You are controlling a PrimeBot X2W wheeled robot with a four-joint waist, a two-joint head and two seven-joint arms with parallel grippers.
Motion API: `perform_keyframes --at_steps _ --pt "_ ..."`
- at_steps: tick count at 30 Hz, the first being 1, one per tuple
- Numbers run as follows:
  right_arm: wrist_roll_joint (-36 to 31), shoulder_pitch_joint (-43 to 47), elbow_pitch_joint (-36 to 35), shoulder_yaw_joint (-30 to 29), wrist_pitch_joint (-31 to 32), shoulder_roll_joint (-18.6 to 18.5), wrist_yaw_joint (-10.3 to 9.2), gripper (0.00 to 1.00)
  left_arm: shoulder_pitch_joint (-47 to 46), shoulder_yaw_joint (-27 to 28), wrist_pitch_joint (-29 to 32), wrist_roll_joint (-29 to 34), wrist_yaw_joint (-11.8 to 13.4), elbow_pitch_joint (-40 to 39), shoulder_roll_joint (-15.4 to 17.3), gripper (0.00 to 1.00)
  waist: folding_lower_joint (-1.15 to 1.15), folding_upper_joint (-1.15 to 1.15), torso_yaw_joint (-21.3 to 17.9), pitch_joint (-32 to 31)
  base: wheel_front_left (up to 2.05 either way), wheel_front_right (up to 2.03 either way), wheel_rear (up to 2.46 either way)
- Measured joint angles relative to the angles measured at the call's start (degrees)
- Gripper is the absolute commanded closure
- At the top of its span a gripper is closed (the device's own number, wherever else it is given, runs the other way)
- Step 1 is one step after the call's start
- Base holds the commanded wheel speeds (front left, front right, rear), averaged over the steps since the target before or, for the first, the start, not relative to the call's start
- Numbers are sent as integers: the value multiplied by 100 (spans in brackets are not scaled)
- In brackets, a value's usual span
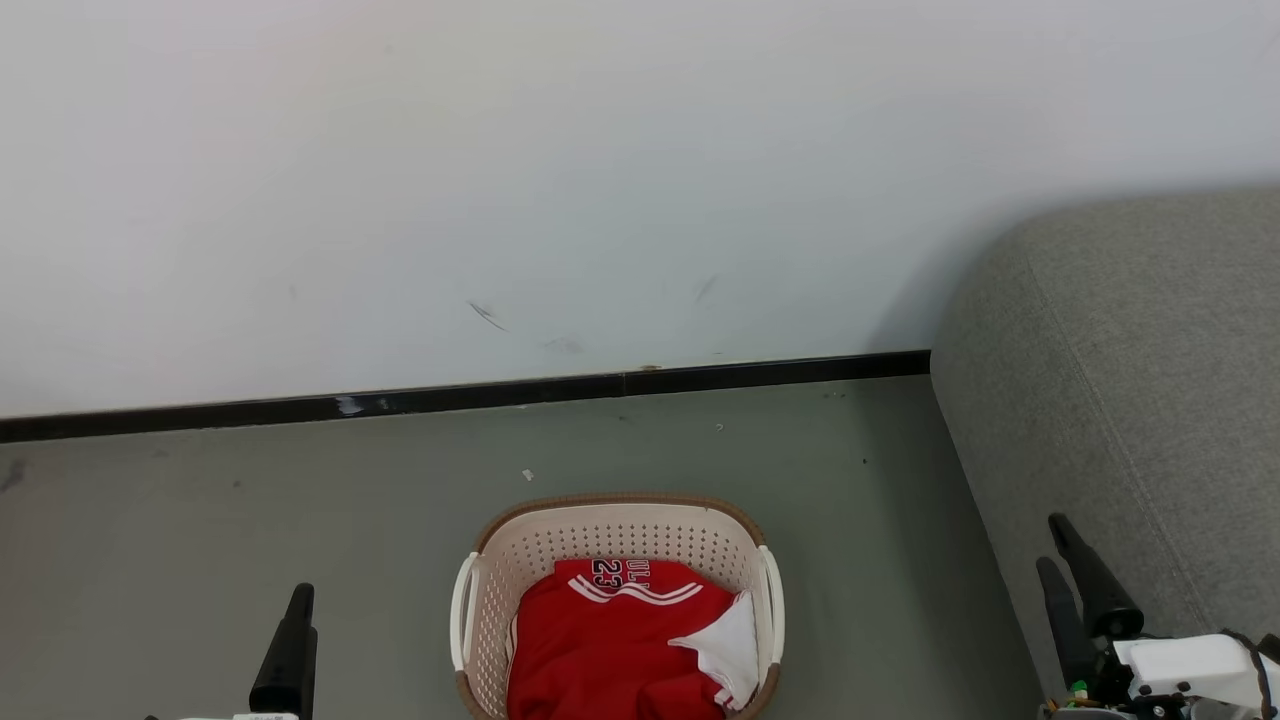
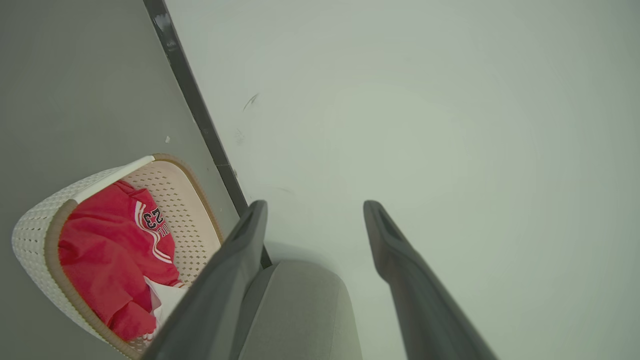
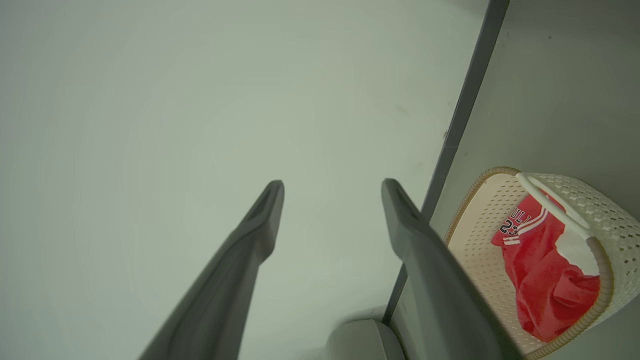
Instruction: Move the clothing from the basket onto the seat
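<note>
Standing wide apart, the fingers of the left gripper [image 2: 315, 212] hold nothing and touch nothing, with bare wall [image 1: 600, 150] showing between them. The right gripper [image 3: 333, 189] is spread just as wide, also empty. In the head view the basket [image 1: 610, 525] sits on the floor [image 1: 200, 520] between the two grippers, apart from both. The clothing [image 1: 610, 640] lies bunched inside it, red with white stripes; the "23" lettering is on the wall side and a white fold on the right. The seat [image 1: 1120, 380] stands to the right of the basket, near but not touching, and the right gripper hangs in front of its near edge
</note>
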Motion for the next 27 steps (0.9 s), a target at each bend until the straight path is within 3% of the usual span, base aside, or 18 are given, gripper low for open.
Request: perform_keyframes --at_steps 5,19,27 --pt "-360 1 -81 73 -99 -88 1 0 0 -85 -92 219 0 -64 60 0 13 0 1 -10 0 0 0" --pt "-2005 4 -364 121 -400 -247 0 0 1 -334 -408 1256 -1 -134 313 0 82 0 5 -106 0 0 0" --pt "-2966 86 -488 175 -564 -292 0 0 1 -280 -558 2142 0 -242 381 0 95 0 5 -153 0 0 0"
